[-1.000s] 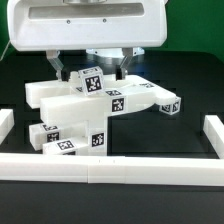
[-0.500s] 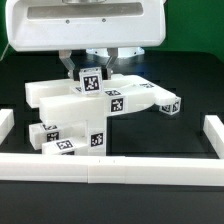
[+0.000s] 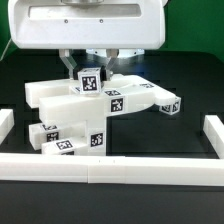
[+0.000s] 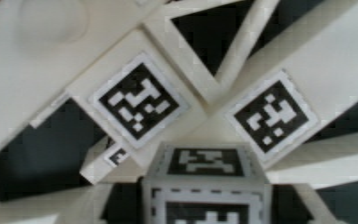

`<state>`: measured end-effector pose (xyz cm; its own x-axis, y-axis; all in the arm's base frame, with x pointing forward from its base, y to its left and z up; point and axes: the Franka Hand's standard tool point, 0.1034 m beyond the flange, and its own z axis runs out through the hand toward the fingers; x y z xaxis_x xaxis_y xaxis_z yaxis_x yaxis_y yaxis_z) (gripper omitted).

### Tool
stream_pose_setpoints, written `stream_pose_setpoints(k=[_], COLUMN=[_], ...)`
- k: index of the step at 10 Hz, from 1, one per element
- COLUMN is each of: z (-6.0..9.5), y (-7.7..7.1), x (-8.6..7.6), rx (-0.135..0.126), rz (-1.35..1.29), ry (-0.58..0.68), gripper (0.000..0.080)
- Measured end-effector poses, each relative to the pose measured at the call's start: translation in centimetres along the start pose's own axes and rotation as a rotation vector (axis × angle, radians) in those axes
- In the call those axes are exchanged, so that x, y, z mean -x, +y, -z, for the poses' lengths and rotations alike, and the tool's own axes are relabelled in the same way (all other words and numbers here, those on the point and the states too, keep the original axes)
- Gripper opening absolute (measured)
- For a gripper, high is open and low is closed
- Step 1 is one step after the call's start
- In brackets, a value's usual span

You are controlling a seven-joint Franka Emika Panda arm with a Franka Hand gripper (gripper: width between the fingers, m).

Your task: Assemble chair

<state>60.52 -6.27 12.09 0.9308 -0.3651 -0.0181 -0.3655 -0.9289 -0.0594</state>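
Far left there's a short border rail (image 3: 5, 124) on the black surface (image 3: 150, 135), same spot as before. Next over, the tagged legs (image 3: 62, 135) are at the front, underneath the big flat panel (image 3: 55, 97). None of that has budged.

The middle is where the change is. A second ago the fingers (image 3: 89, 71) stood wide apart on either side of the small cube (image 3: 88, 80), which sat a bit skewed. Now they've closed in and are clamped on its two sides, and it looks a touch straighter. The cube is on top of the panel, under the white robot housing (image 3: 90, 25); it hasn't been lifted. In the wrist view the cube (image 4: 202, 170) sits close up, with two tagged faces beyond it.

Further right, the end block (image 3: 172, 105) at the panel's tip hasn't moved, and neither has the right rail (image 3: 212, 130).
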Motion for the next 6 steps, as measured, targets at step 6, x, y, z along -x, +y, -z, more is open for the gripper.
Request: stream_pose_setpoints(k=[6], z=[0.01], y=[-0.17], x=[-0.24], rx=[-0.019], rz=[-0.462], ry=[-0.004], gripper=[0.0284])
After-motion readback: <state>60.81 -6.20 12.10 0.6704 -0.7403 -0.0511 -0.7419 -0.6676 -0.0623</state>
